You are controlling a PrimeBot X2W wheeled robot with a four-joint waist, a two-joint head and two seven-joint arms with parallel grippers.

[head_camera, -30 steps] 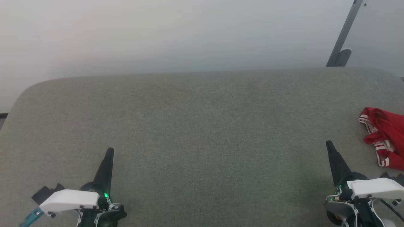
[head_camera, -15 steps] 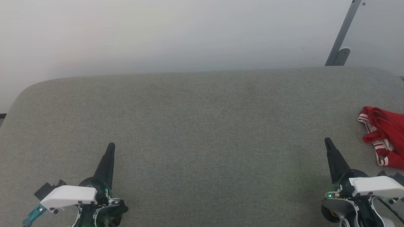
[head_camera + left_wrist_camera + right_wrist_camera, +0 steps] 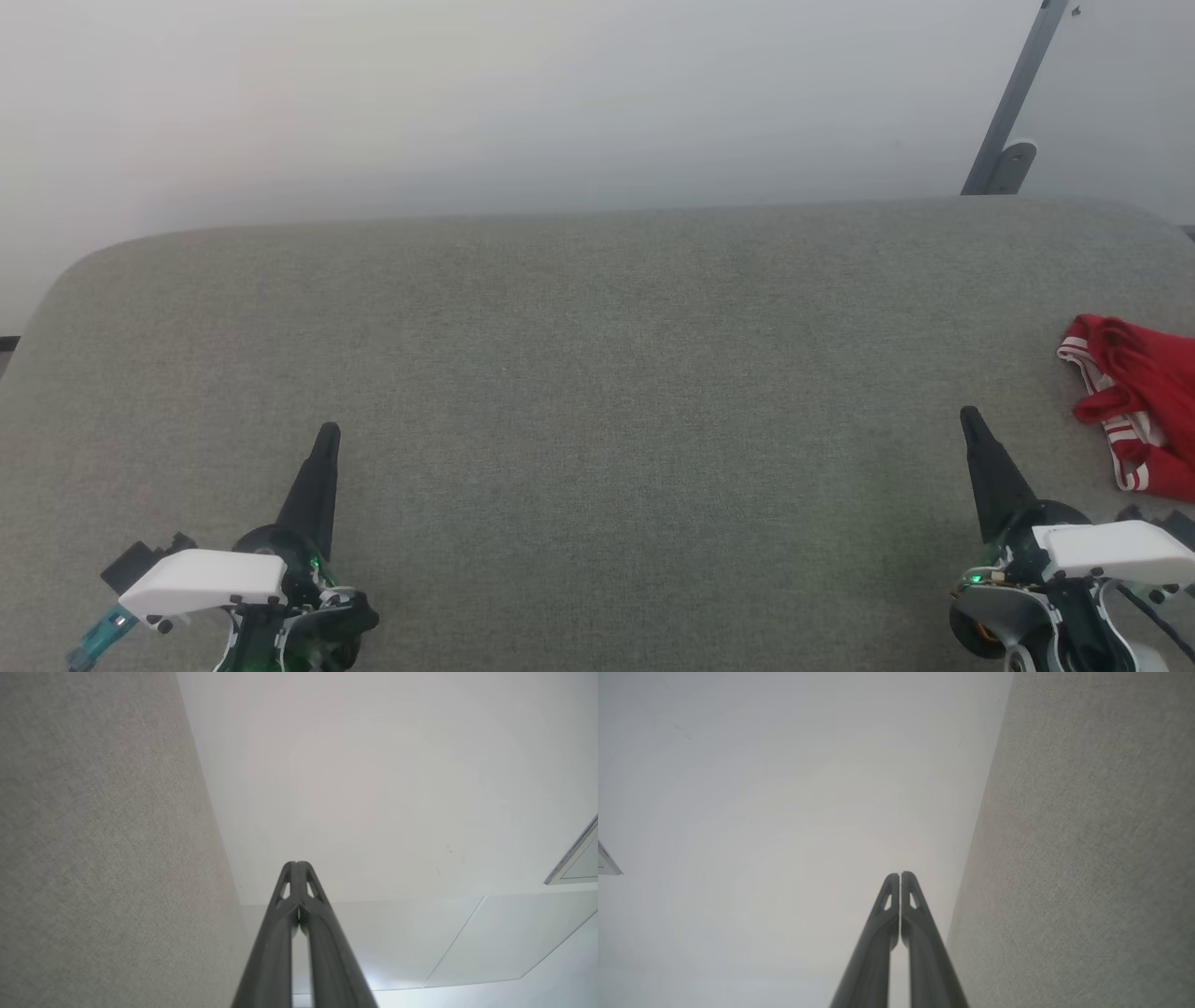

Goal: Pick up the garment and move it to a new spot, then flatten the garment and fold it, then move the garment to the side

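The garment [image 3: 1141,406], red with white striped bands, lies crumpled at the right edge of the grey padded table [image 3: 597,373] in the head view, partly cut off by that view's border. My right gripper [image 3: 969,420] is shut and empty, its tip a little left of and nearer than the garment. My left gripper [image 3: 328,434] is shut and empty at the lower left, far from the garment. In the wrist views the left gripper [image 3: 296,863] and the right gripper [image 3: 900,874] show their fingers pressed together, pointing past the table's edge at the pale wall.
A pale wall [image 3: 523,103] rises behind the table. A grey metal bracket [image 3: 1013,112] leans against it at the upper right. The table's far-left corner [image 3: 84,266] is rounded.
Both grippers' tips have shifted slightly up the head view since a second ago, and the whole view has shifted a little. Over the last half second nothing has moved.
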